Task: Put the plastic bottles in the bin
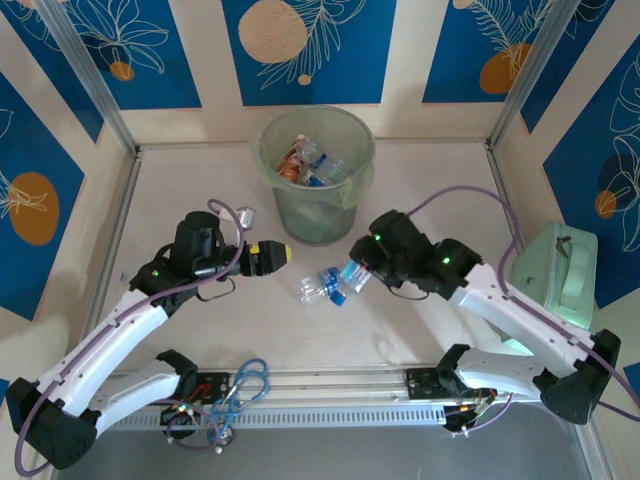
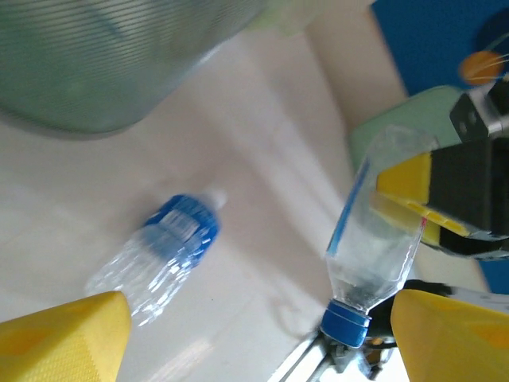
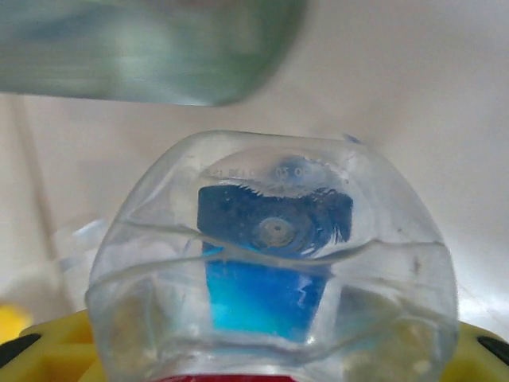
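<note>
On my overhead feed the bin [image 1: 316, 215] stands at 12 o'clock on the table [image 1: 200, 320]. Several bottles [image 1: 312, 160] lie inside it, clear ones with blue and one with an orange-red label.

My right gripper [image 1: 358, 268] is clamped on a clear blue-labelled bottle [image 1: 350, 273], at about 5 o'clock from the bin and near its wall. On the right wrist feed that held bottle's base [image 3: 270, 255] faces the lens, with yellow fingers [image 3: 48, 350] at either side of it.

A second, loose bottle [image 1: 322, 287] lies on its side on the table at 6 o'clock from the bin, just beside the held one at its 8 o'clock.

My left gripper [image 1: 278, 254] sits at 10 o'clock from the loose bottle, apart from it, jaws spread wide. Its yellow fingertips [image 2: 71, 334] frame the loose bottle [image 2: 163, 255] on the left wrist feed.

A mint-green box [image 1: 555, 275] sits at the table's 3 o'clock edge.
</note>
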Available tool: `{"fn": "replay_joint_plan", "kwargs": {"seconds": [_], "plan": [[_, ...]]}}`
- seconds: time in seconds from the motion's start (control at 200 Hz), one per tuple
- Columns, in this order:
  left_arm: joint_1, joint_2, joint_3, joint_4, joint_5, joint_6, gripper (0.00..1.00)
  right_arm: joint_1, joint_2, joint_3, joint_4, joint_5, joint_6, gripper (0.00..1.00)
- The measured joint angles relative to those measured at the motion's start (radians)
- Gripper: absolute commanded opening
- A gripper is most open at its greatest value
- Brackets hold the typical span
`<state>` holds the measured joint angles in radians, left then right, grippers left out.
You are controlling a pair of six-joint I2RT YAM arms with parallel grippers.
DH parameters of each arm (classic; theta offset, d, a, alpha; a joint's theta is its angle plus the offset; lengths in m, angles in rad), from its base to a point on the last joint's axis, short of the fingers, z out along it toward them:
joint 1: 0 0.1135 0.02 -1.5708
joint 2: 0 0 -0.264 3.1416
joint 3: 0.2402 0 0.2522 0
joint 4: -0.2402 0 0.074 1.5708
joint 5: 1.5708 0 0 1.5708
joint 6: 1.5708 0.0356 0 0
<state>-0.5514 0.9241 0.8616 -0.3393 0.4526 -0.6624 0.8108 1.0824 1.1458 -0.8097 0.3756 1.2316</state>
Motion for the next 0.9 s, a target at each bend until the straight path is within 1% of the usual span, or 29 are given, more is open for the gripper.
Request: {"fn": "replay_joint_plan", "kwargs": {"seconds": [0.1,0.19,0.305,0.42,0.475,0.525,0.62,0.755,0.9], "plan": [[0.000,-0.001,0.024,0.065,0.049,-0.034,0.87,-0.008,0.034,0.178,0.003,-0.009,-0.132,0.54],[0.000,-0.009,0.048,0.068,0.038,-0.036,0.87,-0.043,0.105,0.370,-0.009,-0.039,-0.225,0.55],[0.000,-0.027,0.058,0.056,-0.002,-0.017,0.86,-0.137,0.212,0.591,-0.006,-0.107,-0.298,0.56],[0.000,-0.040,0.058,0.031,-0.041,-0.001,0.86,-0.246,0.333,0.775,-0.019,-0.207,-0.319,0.55],[0.000,-0.044,0.057,0.018,-0.061,0.008,0.86,-0.283,0.401,0.853,-0.023,-0.244,-0.325,0.55],[0.000,-0.047,0.057,0.005,-0.081,0.016,0.86,-0.311,0.459,0.911,-0.026,-0.270,-0.329,0.55],[0.000,-0.048,0.057,-0.023,-0.122,0.032,0.86,-0.335,0.561,0.984,-0.030,-0.309,-0.336,0.55],[0.000,-0.048,0.055,-0.058,-0.169,0.058,0.86,-0.345,0.687,1.059,-0.048,-0.336,-0.339,0.55],[0.000,-0.048,0.038,-0.068,-0.193,0.083,0.86,-0.347,0.805,1.167,-0.079,-0.351,-0.338,0.56]]}}
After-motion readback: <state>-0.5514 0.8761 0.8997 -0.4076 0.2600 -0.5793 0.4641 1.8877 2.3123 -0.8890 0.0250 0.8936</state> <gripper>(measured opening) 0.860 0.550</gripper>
